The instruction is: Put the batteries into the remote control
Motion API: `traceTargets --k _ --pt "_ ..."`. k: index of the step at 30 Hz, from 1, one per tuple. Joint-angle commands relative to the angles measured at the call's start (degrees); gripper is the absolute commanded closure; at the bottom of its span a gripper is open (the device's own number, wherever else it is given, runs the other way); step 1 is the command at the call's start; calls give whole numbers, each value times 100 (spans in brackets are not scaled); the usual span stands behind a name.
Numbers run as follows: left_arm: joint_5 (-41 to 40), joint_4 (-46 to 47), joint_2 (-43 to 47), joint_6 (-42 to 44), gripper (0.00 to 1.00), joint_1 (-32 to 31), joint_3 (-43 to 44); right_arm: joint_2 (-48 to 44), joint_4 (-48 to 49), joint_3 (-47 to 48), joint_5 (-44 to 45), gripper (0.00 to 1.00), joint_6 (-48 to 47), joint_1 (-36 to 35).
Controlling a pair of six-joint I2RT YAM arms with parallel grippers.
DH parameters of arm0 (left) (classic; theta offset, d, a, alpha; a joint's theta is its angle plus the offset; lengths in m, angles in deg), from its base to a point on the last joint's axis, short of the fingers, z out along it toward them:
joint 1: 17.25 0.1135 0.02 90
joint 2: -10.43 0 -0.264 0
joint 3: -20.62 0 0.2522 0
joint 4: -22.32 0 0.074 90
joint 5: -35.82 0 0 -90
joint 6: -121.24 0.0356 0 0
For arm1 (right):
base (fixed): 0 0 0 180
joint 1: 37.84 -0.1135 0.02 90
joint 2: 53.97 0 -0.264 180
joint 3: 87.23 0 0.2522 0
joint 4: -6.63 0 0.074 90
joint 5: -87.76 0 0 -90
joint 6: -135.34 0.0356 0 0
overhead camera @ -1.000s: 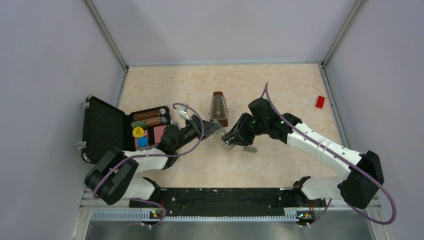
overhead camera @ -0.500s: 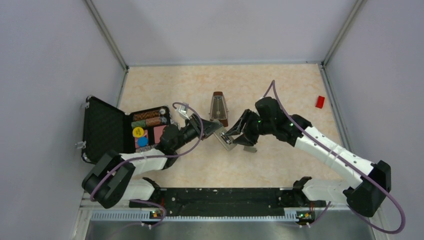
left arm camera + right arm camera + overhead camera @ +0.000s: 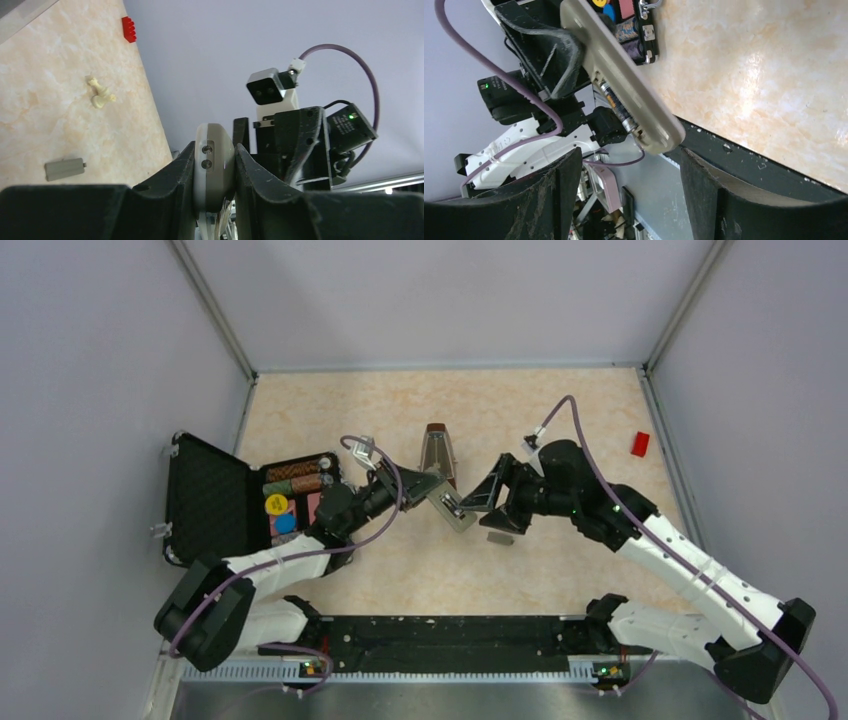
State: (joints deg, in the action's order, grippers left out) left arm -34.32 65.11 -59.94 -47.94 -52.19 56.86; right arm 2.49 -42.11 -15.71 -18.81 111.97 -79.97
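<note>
My left gripper is shut on the remote control and holds it tilted above the table. The left wrist view shows the remote end-on, pinched between both fingers. Seen from the right wrist, the remote shows its grey back with a dark battery lying in the open slot. My right gripper stands open just right of the remote's free end. Its fingers are wide apart with nothing between them, and the remote's tip hangs just above the gap.
A small flat grey cover piece lies on the table under my right gripper. The brown metronome stands behind the remote. An open black case with coloured items sits at the left. A red brick lies far right, a cream figure nearby.
My right gripper has opened wide and drawn back to the right, off the remote. The left gripper keeps its hold and has lifted the remote slightly.
</note>
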Motion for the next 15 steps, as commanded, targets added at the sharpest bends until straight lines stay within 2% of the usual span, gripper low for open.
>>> traceTargets --k 1,10,15 --pt "7 129 336 -280 100 -26 371 -81 872 -181 -145 30 -342 71" --pt "-20 97 584 -669 100 -38 555 -251 2182 -563 -167 31 -76 71" --pt "-118 263 571 -802 100 -55 564 -223 2310 -534 -246 40 -91 73"
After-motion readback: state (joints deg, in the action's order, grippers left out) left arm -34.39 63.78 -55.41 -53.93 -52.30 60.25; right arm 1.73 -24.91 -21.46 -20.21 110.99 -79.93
